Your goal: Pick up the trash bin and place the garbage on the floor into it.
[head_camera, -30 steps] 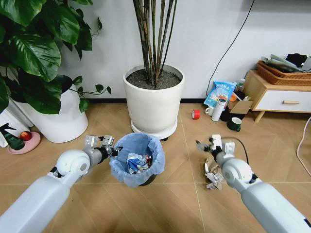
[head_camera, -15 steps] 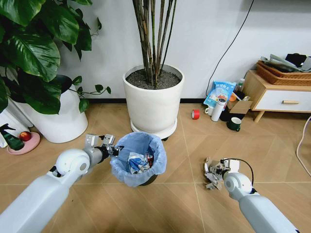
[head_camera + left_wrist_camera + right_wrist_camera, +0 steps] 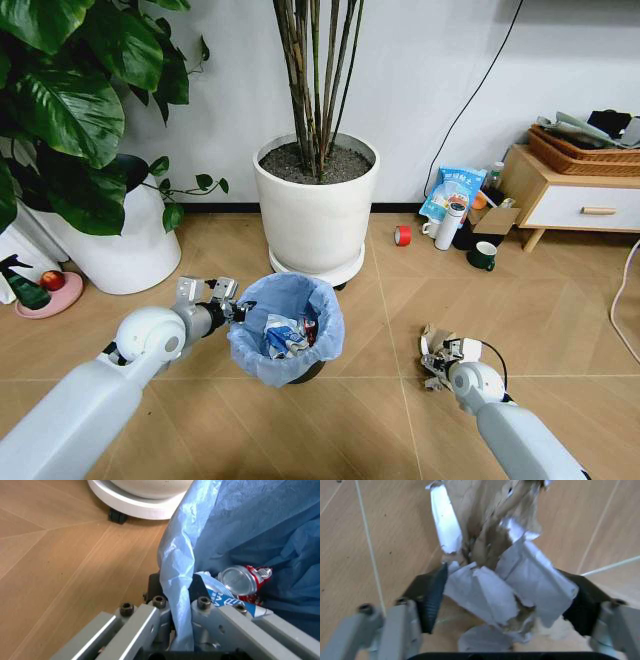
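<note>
The trash bin (image 3: 285, 330), small and dark with a light-blue bag ruffled over its rim, stands on the wooden floor in front of the big white pot. Crushed wrappers and a red can (image 3: 245, 583) lie inside it. My left gripper (image 3: 232, 308) is shut on the bin's rim, pinching the blue bag (image 3: 182, 603). To the right, the garbage (image 3: 433, 352), a crumpled scrap of brown and white paper (image 3: 505, 581), lies on the floor. My right gripper (image 3: 441, 362) is down over it and open (image 3: 505, 600), one finger on each side of the paper.
A large white plant pot (image 3: 318, 215) stands just behind the bin, and another white pot (image 3: 130, 250) is at the left. A red tape roll (image 3: 402, 235), white flask (image 3: 451, 225), dark green mug (image 3: 483, 257) and wooden cabinet (image 3: 570, 195) are at the back right.
My right arm has come down from above the paper scrap to floor level, and its open fingers now straddle the scrap. The left gripper and the bin have not moved.
</note>
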### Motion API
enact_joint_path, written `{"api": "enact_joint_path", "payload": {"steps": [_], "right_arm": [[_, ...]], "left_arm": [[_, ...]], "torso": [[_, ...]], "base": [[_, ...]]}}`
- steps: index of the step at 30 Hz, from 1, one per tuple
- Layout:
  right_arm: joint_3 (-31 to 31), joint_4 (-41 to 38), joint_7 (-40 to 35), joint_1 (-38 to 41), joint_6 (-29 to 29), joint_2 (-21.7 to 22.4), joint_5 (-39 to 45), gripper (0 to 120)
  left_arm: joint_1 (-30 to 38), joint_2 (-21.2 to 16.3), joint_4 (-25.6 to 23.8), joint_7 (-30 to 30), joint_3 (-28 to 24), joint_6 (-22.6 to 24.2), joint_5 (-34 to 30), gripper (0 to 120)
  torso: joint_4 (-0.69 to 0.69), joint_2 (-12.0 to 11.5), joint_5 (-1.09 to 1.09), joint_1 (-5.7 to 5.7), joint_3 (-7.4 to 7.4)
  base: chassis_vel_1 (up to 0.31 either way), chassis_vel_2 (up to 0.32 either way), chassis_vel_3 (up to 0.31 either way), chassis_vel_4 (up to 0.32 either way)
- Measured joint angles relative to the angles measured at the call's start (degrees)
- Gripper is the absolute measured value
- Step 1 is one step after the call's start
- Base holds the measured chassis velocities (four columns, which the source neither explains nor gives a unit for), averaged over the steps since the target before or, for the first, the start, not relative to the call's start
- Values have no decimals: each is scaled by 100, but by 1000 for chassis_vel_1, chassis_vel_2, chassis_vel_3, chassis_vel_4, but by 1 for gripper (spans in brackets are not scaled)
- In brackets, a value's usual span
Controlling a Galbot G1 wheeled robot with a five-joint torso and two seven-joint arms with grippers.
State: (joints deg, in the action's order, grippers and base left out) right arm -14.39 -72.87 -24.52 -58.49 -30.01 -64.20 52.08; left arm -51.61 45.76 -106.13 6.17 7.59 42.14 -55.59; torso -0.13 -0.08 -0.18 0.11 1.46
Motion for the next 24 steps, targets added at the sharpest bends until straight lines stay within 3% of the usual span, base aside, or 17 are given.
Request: {"api": "enact_joint_path", "payload": {"steps": [2, 5, 11, 14, 18, 24], "right_arm": [[-2, 37, 16, 9, 0, -25, 7, 65], [-6, 161, 72, 38, 16, -84, -10, 49], [-9, 247, 119, 56, 86, -138, -97, 33], [-10, 287, 154, 62, 123, -155, -154, 17], [-11, 321, 184, 68, 153, -169, -216, 4], [-24, 345, 231, 70, 229, -199, -328, 0]], "left_arm": [[-3, -8, -7, 11, -3, 0, -6, 0], [-16, -20, -33, 45, -12, 0, -38, 0], [-52, -41, -71, 75, -14, 0, -76, 0], [-70, -55, -85, 79, -14, 0, -83, 0], [-91, -69, -100, 82, -12, 0, -85, 0], [-124, -74, -123, 83, 0, 0, -87, 0]], "torso": [[0, 0, 0, 0, 0], [0, 0, 0, 0, 0], [0, 0, 1, 0, 0], [0, 0, 0, 0, 0], [0, 0, 0, 0, 0], [0, 0, 1, 0, 0]], "base": [[0, 0, 0, 0], [0, 0, 0, 0], [0, 0, 0, 0], [0, 0, 0, 0], [0, 0, 0, 0], [0, 0, 0, 0]]}}
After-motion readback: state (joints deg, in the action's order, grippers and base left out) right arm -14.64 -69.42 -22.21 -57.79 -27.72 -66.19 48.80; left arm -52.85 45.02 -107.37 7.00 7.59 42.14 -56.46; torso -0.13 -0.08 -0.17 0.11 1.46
